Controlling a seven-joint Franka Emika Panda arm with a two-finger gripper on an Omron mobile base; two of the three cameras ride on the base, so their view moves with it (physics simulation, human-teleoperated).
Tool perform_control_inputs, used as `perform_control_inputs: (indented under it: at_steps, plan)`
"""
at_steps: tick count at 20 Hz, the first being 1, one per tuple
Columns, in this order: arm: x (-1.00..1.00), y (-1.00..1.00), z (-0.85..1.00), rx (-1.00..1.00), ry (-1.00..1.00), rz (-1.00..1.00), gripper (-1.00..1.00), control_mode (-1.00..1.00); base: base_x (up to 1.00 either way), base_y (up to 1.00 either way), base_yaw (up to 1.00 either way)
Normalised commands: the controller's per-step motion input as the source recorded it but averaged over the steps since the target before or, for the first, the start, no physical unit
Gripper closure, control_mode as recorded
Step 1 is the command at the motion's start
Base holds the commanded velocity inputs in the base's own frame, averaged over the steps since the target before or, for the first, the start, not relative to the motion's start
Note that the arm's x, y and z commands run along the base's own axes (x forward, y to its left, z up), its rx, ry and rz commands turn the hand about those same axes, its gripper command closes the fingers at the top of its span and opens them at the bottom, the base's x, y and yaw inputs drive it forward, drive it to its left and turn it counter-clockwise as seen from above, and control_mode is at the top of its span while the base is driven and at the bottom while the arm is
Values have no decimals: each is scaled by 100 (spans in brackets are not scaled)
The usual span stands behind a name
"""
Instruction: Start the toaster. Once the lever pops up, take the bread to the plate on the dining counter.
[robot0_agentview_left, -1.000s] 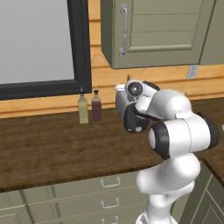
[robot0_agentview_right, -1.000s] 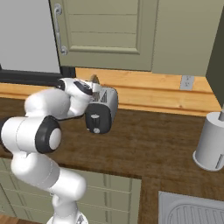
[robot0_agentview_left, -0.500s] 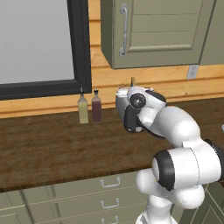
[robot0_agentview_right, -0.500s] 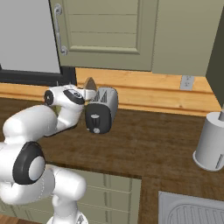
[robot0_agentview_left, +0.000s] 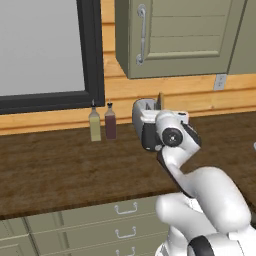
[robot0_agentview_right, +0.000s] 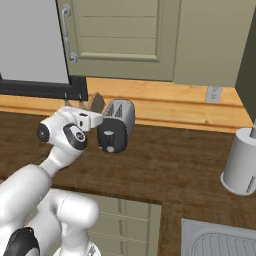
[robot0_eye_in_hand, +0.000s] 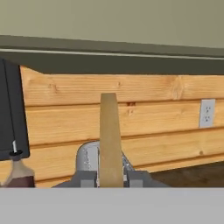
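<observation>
Wood-plank backsplash, olive wall cabinets above, dark wood-grain countertop (robot0_agentview_left: 60, 170) with handled drawers beneath. Two small bottles (robot0_agentview_left: 102, 122) stand by the black window frame; a grey canister (robot0_agentview_right: 243, 162) sits far along the counter near the sink.

My read on progress: the toasting part looks finished, since the bread (robot0_eye_in_hand: 110, 140) is out of the slot and up in the air. In the hand view it stands edge-on, a tall tan slab rising straight between the finger tips, with the toaster (robot0_agentview_right: 117, 125) showing rounded and silver behind and below it. The gripper (robot0_eye_in_hand: 110, 178) is clamped on the slice's lower end, jaws pressed to both faces.

In the right base view I see the slice as a dark wedge just beside the toaster's top, at the hand's tip, clear of the slots. In the left base view its edge pokes up behind the wrist.

What's left, as I judge it: carry the slice away from this counter, drive to the dining counter, set it on the plate. Only the carrying away has begun.
</observation>
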Motion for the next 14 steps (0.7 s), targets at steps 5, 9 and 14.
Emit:
perform_control_inputs:
  at_steps: [5,9,14]
  plan:
    - [-100,8,77,11,15,0,100,-100,0,0,0]
    - [-100,9,78,9,17,0,100,-100,0,0,0]
    - [-100,13,79,6,15,0,100,-100,0,0,0]
